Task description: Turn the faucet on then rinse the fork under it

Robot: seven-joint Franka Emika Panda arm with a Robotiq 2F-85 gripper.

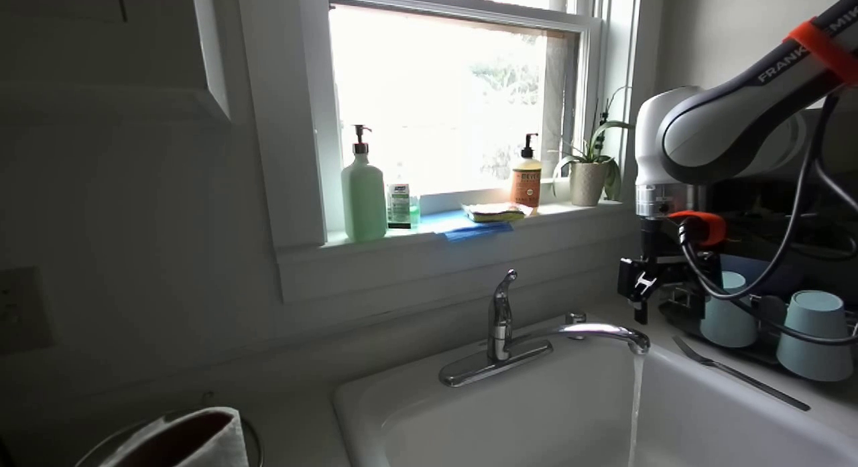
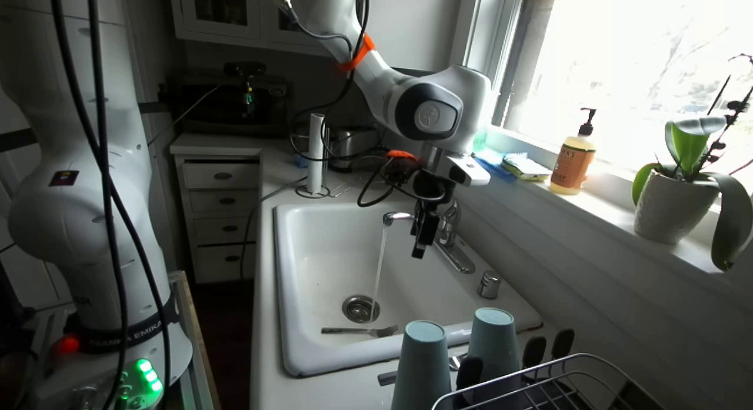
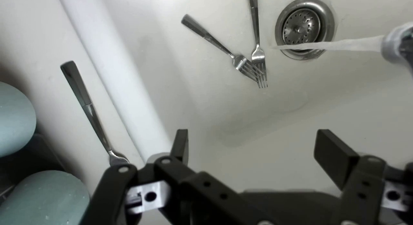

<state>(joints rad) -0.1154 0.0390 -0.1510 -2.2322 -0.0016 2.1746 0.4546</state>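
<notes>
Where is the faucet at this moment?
In an exterior view, the faucet stands just right of centre on the sink's rim, below the windowsill.

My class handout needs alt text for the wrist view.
A robot's open hand hovers above a white sink where water runs from the faucet near two forks with overlapping tines. A third fork lies on the counter beside two upturned cups.

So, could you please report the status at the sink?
Tool open, empty. Faucet running. Two forks overlapping in sink, perhaps awkward to pick singly. Another fork on counter.
</notes>
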